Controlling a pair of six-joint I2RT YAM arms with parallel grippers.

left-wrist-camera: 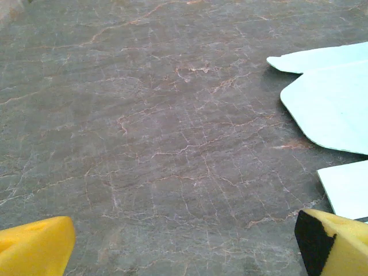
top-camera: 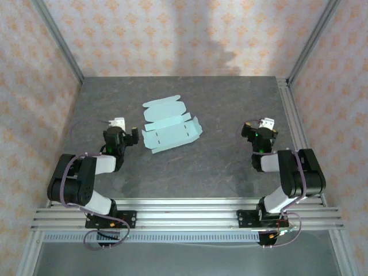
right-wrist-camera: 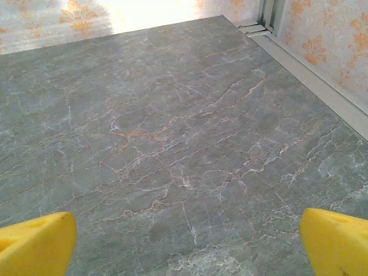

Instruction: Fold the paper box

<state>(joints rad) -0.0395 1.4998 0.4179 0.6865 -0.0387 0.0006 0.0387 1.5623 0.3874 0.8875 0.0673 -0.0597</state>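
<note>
Wide-spread right gripper (right-wrist-camera: 187, 247) above table (right-wrist-camera: 172, 126)

Soft, even light falling from above, table (top-camera: 218, 103) lighting up evenly in the top view. Broad grey shadow lying across the back wall (top-camera: 201, 40). Right wrist view: that wall blowing out to white glare. Wrist views: yellow fingers (left-wrist-camera: 34, 250) blurring at the bottom corners.

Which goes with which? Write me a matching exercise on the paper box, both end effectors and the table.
1 paper box
2 left end effector
3 right end effector
4 table

A grey, veined
B open, well right of the box
C flat, unfolded, pale blue
D open, just left of the box

Pairs: 1-C, 2-D, 3-B, 4-A
</note>
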